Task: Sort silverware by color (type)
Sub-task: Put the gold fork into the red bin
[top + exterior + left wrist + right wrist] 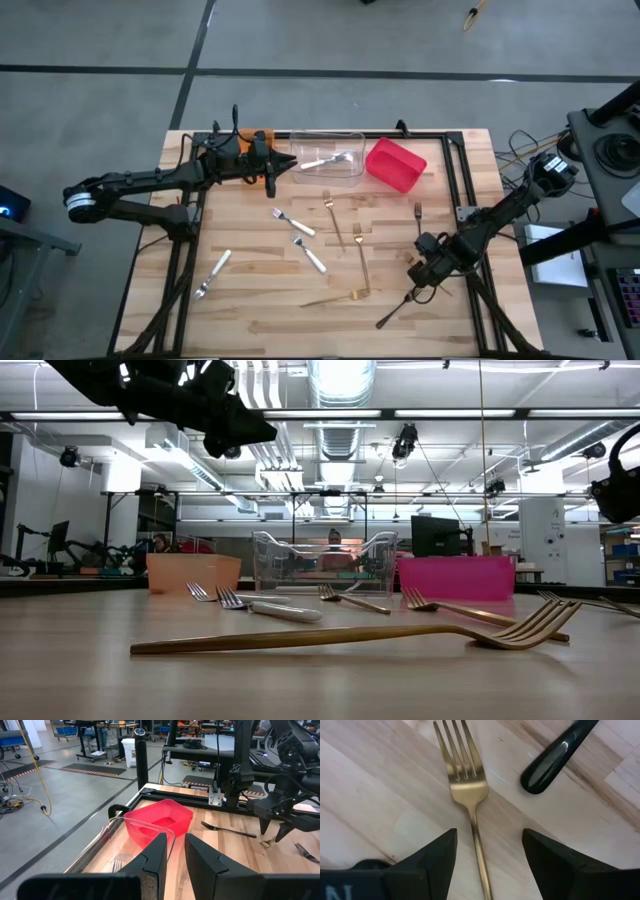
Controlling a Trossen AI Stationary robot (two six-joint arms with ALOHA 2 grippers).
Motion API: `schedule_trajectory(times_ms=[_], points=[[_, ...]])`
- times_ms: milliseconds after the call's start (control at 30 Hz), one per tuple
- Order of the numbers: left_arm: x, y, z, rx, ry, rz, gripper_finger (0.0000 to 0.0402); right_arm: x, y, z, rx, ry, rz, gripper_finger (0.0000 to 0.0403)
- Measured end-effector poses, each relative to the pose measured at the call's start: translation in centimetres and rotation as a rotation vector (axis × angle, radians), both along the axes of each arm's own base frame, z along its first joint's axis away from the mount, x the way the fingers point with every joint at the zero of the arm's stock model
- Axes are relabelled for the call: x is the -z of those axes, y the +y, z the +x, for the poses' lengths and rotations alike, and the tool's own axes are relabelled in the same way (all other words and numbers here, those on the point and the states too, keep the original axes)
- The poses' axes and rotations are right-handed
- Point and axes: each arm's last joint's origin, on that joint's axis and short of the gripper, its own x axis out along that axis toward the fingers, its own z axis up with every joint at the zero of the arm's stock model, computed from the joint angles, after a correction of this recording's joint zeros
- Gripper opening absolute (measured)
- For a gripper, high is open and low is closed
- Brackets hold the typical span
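Note:
My right gripper (422, 272) points down over the table's right part, open. Its fingers stand on either side of a gold fork's handle (479, 845), whose tines (460, 762) lie beyond the fingertips. A black fork's handle end (555, 755) lies just beside them. My left gripper (272, 180) hangs level at the far left by the clear bin (345, 170), a narrow gap between its fingers (175, 842), nothing in it. Loose on the wood lie silver forks (293, 222), (310, 253), (213, 272), gold forks (333, 215), (362, 260) and black forks (418, 215), (398, 307).
Along the far edge stand an orange bin (258, 137), the clear bin holding a silver fork (325, 160), and a red bin (395, 163). A black metal frame (450, 160) runs round the table. Another gold fork (350, 635) lies near the front edge.

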Motion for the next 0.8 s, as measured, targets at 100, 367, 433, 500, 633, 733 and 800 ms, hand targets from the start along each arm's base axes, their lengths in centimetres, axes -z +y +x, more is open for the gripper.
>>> schedule_trajectory(times_ms=[100, 367, 433, 500, 633, 733, 800], points=[[0.00, 0.00, 0.00, 0.000, 0.000, 0.000, 0.0052, 0.01, -0.03, 0.02, 0.002, -0.002, -0.002, 0.0219], [0.00, 0.00, 0.00, 0.000, 0.000, 0.000, 0.0052, 0.04, -0.04, 0.05, 0.004, -0.008, -0.006, 0.0219], [0.00, -0.01, 0.00, 0.000, 0.000, 0.000, 0.0052, 0.04, -0.04, 0.05, 0.004, -0.009, -0.007, 0.0219], [0.00, 0.00, 0.00, 0.000, 0.000, 0.000, 0.0052, 0.04, -0.04, 0.06, 0.003, -0.011, -0.008, 0.0216], [0.00, -0.01, 0.00, 0.000, 0.000, 0.000, 0.0052, 0.07, -0.03, 0.09, -0.058, -0.018, -0.016, 0.0195], [0.00, 0.00, 0.00, 0.000, 0.000, 0.000, 0.0052, 0.08, -0.03, 0.11, -0.113, -0.024, -0.030, 0.0173], [0.00, -0.01, 0.00, 0.001, 0.002, 0.006, 0.0052, 0.09, -0.09, 0.06, -0.122, -0.020, -0.038, 0.0159]])
